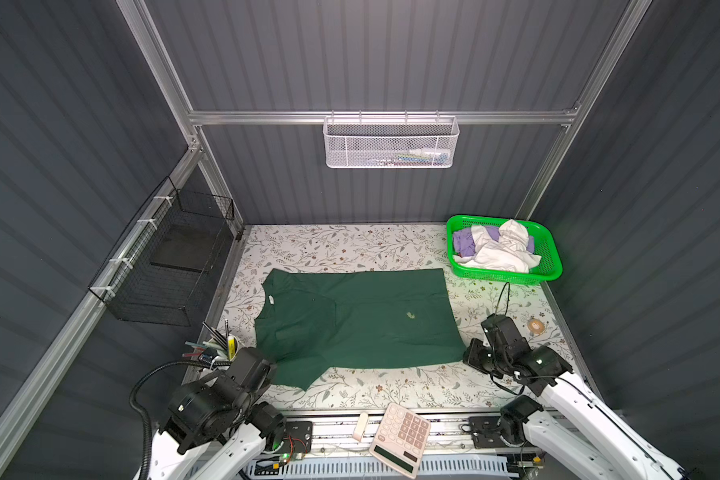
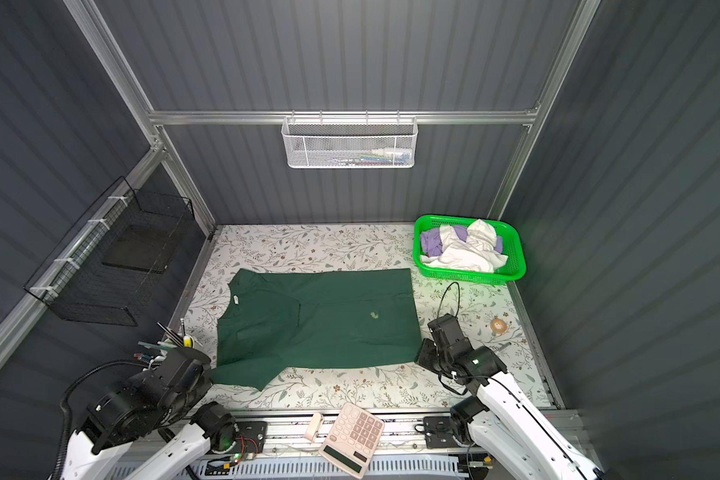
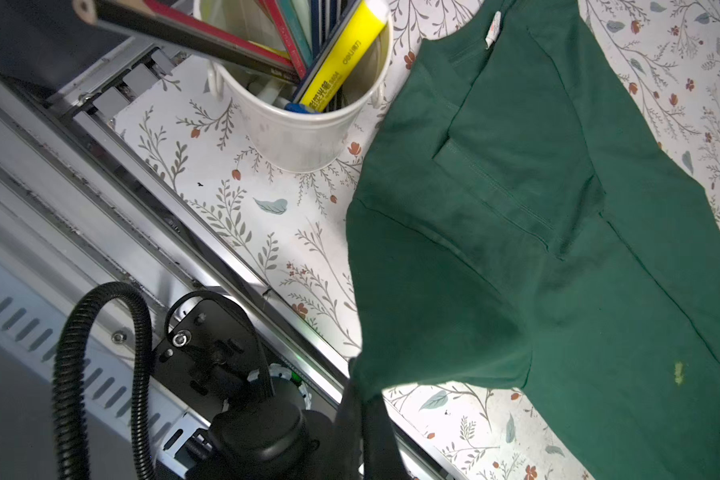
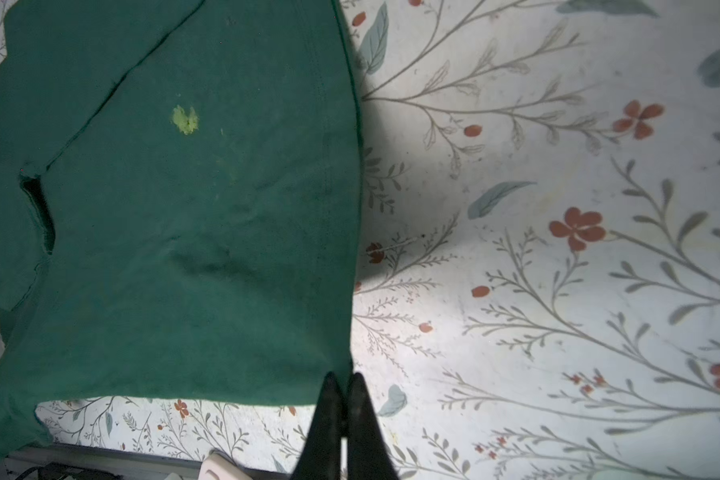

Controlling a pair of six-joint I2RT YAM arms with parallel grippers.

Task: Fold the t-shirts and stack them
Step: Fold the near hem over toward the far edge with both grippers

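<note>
The dark green tee (image 1: 358, 316) lies spread nearly flat mid-table on the floral mat (image 1: 350, 245), neck w/ white neck label (image 3: 492, 29) toward the left arm's side, hem toward the right arm's side, and a small pale mark (image 4: 185, 119) on the body. The far sleeve looks already tucked over the chest. The left gripper (image 3: 360, 390) is pressed together on the edge of the near sleeve, which hangs lifted a bit off the mat w/ shadow beneath. The right gripper (image 4: 344, 380) is likewise pinched tight on the near hem corner. The white tee (image 1: 499, 249) and lavender tee (image 1: 464, 243) sit crumpled in the green mesh basket (image 1: 551, 266) at the far right corner, well apart from the spread one. Handling, as a guess: thin knit, light, limp, no stiffness, so it'll sag and drag btwn the two holds unless both rise together and keep it taut. It's not fragile or slippery, but layers may slide and wrinkle. Best holds are seamed edges, i.e. sleeve cuff, hem corners, shoulders, since they're thicker and easy to nip. The pen cup (image 3: 304, 129) stands just beside the collar, so a snag or tip-over is poss. there.
</note>
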